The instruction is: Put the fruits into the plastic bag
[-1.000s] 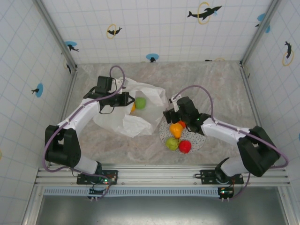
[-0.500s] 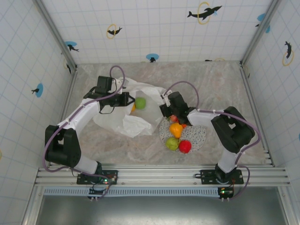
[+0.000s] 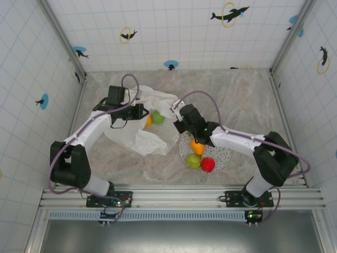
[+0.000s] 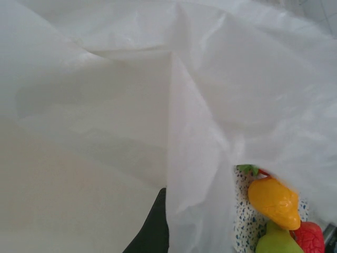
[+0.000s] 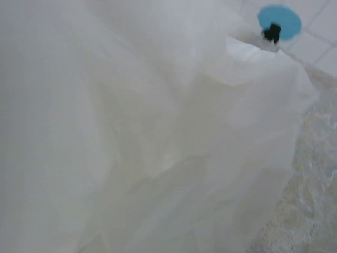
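Fruits [image 3: 197,147] lie in two groups. In the overhead view a green one [image 3: 157,117] and a yellow-orange piece [image 3: 149,120] rest inside the open mouth of the plastic bag [image 3: 138,138]. A yellow-orange fruit, a green pear [image 3: 193,161] and a red apple [image 3: 208,165] sit close together on the speckled plate [image 3: 224,154], just right of the bag on the marble desk [image 3: 242,95]. The left wrist camera looks along the bag's crinkled white film and past its edge catches the same plate trio. Here the green leaves of another red fruit show behind the yellow-orange one, with the pear under it and the red one touching it on the right, which the overhead view gives only as small blobs. The right wrist camera sees the bag's film close up, a strip of desk and a blue sticker [image 5: 279,20] on the tiled wall. The left tool [image 3: 141,112] sits at the bag's upper rim, just left of the two bagged fruits. One dark finger [image 4: 155,226] shows beside the film, and I cannot tell whether the fingers pinch it. The right tool [image 3: 178,122] hangs at the bag's right edge, between the bagged green fruit and the plate. I cannot tell whether its fingers are apart or together.
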